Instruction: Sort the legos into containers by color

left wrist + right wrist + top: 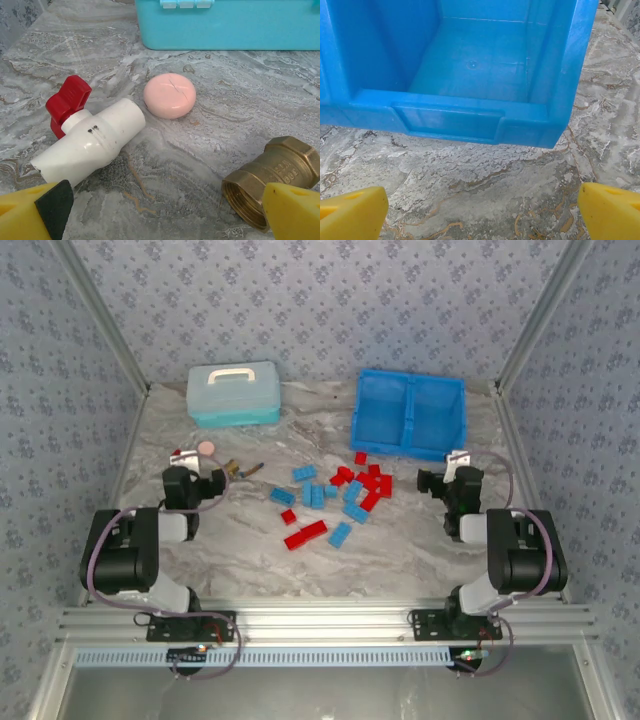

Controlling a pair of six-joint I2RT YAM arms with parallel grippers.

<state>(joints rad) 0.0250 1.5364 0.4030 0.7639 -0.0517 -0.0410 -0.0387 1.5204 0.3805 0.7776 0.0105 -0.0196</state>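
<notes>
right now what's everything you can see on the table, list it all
red legos: roughly half of about twenty, red, loose in the table centre
light blue legos: the other half, light blue, mixed in with the red ones
tray: one, bright blue, two compartments, back right, no bricks inside
lidded case: one, pale turquoise with white handle, back left
pink disc: one, pink, in front of the case
plastic valve: one, white with red handle, beside the disc
brass fitting: one, brass, right of the valve
table: one, grey marble pattern
left gripper: open, yellow fingers, over the valve and fitting
right gripper: open, yellow fingers, facing the tray's front wall
</notes>
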